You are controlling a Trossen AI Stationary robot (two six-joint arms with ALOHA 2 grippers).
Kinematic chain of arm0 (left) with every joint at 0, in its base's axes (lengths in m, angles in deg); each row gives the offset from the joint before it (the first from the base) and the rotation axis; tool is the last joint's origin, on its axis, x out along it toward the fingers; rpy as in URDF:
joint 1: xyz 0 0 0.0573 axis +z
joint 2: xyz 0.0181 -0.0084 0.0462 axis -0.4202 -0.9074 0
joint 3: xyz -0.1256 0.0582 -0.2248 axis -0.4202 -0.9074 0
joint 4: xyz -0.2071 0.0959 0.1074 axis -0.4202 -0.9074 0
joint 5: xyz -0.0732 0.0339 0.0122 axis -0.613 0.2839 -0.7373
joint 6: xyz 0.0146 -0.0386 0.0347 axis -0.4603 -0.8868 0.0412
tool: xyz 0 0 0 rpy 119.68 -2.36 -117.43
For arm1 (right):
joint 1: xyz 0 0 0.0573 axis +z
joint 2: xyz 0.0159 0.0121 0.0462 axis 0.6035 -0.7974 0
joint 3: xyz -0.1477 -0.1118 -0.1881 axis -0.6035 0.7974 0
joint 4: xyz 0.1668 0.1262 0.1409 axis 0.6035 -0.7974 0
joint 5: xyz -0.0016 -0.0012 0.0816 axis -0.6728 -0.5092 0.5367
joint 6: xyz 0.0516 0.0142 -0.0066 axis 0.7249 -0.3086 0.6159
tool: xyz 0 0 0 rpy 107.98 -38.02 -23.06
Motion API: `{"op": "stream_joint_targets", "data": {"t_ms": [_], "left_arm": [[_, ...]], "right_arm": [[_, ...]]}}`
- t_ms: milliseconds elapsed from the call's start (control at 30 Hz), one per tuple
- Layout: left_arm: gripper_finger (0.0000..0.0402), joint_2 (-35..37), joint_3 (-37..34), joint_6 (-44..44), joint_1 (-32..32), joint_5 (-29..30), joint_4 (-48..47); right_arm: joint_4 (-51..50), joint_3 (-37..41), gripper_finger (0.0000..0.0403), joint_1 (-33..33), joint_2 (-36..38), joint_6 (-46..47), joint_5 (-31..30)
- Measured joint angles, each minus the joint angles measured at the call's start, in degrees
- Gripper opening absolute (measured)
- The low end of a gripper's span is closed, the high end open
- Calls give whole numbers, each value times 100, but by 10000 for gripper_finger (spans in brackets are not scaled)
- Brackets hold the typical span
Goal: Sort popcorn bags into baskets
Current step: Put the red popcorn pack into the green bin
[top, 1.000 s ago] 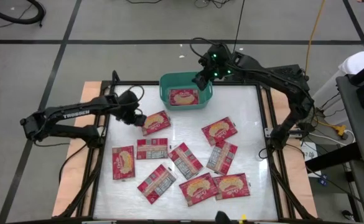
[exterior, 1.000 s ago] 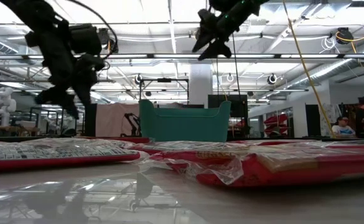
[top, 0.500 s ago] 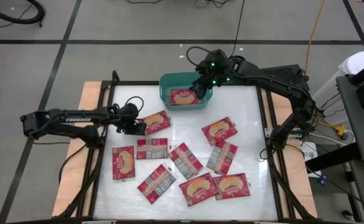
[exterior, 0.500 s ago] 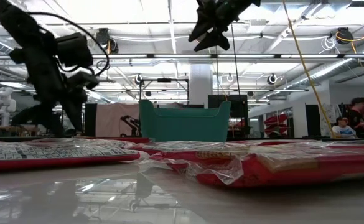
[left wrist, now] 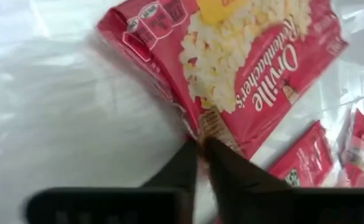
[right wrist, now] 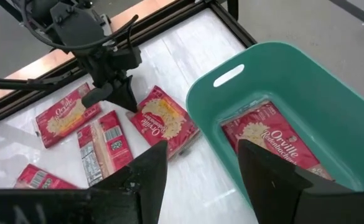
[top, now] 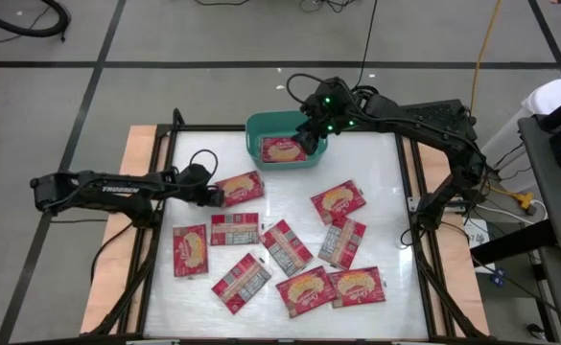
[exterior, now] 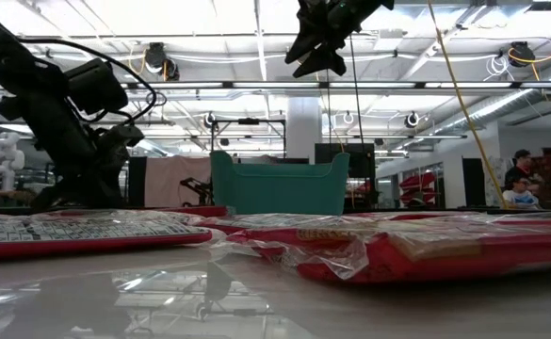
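— What are the arms made of, by the look of them?
— Both are matt black, built of tubular links with chunkier joint blocks. The left arm (top: 107, 184) has white block lettering along its long link.
— Any cables?
— Thin black loops arch just behind the left hand (top: 215, 195) and behind the right hand (top: 312, 137).
— Lights?
— Small green ones glow just behind the right hand.
— And the fingers (right wrist: 145, 175)?
— Flat, dark, tapering wedges.
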Motion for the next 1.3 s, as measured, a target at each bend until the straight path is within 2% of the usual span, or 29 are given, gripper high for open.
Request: {"op": "stream_joint_targets", "data": {"t_ms": [233, 367, 700, 867, 1067, 1300], "left_arm": [[4, -7, 159, 140, 7, 20, 102], [3, -7, 481, 570, 7, 1, -42], [1, -5, 1747, 2389, -77, -31, -1603], [1, -3, 2458, 3194, -266, -42, -2304], [1, 2, 3048, 4083, -585, -14, -2639], [0, 2, 3222, 4815, -895, 16, -2605]], "right_arm": [[-198, 0, 185, -2, 0, -44, 4], [-371, 0, 185, -2, 0, -210, 7], [-472, 0, 185, 20, 0, -318, 38], [-429, 0, 187, 258, 0, -504, 546], [104, 0, 206, 665, 0, -256, 625], [1188, -5, 250, 862, -289, -442, 516]]}}
